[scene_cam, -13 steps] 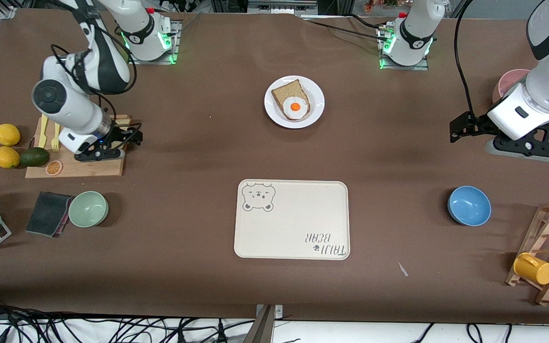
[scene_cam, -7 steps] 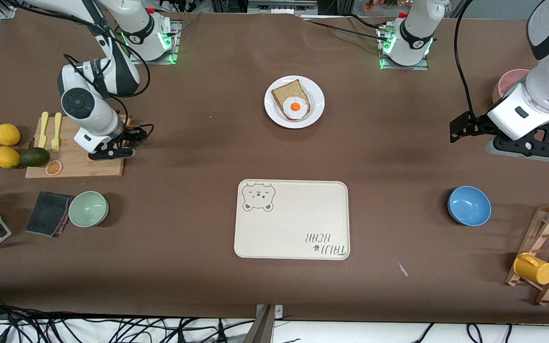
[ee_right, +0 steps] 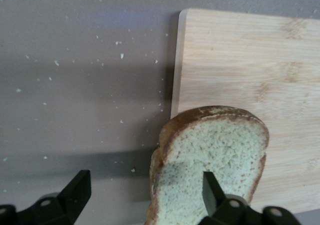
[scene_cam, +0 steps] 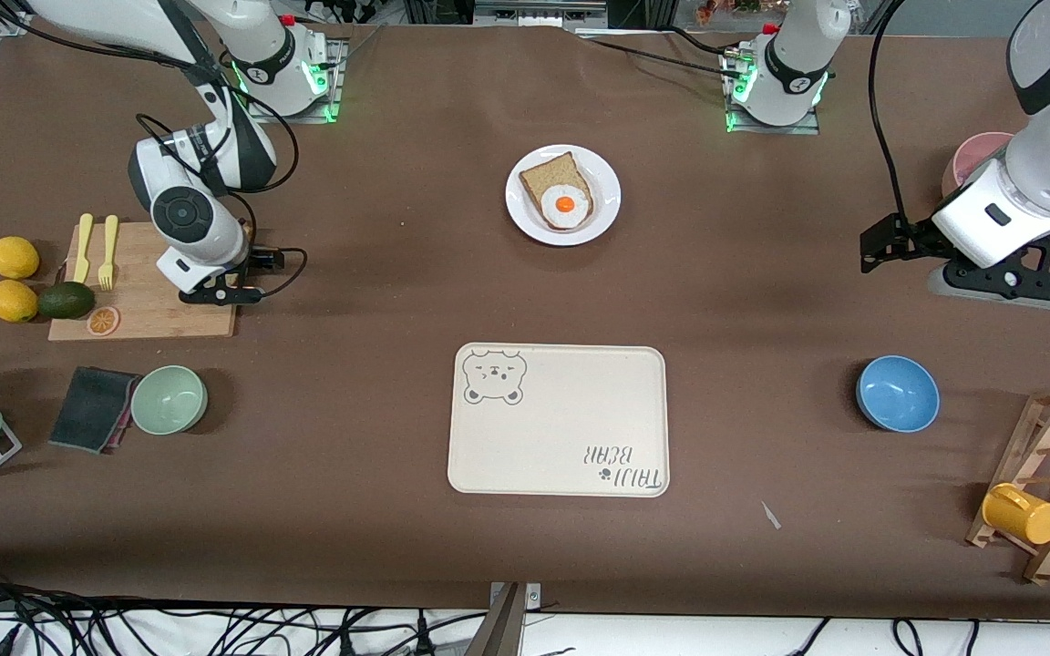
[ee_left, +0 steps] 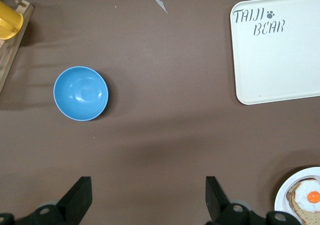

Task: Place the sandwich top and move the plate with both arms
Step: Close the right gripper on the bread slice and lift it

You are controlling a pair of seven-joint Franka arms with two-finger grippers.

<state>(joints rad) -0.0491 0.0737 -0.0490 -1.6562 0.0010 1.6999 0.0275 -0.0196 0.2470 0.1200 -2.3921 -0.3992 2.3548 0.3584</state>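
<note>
The sandwich top [ee_right: 210,155], a plain tan slice with a brown crust, lies at the corner of the wooden cutting board [ee_right: 240,55] and overhangs its edge. My right gripper [ee_right: 145,200] is open just over it, one finger over the crumb, the other over the bare table. In the front view the right gripper [scene_cam: 220,293] is at the board's corner and the arm hides the slice. The white plate [scene_cam: 605,187] holds an egg-topped slice [scene_cam: 561,199], between the arm bases. My left gripper [scene_cam: 880,246] is open and empty, waiting above the table at the left arm's end.
A cream bear tray [scene_cam: 559,419] lies nearer the camera than the plate. A blue bowl [scene_cam: 897,393], a mug rack [scene_cam: 1049,483] and a pink bowl [scene_cam: 976,155] are at the left arm's end. A fork, a knife, lemons, an avocado, a green bowl [scene_cam: 169,399] and a cloth are round the board.
My right arm has moved down and slightly toward the middle of the table, bringing its gripper lower over the board's corner with the slice. The left arm has not moved.
</note>
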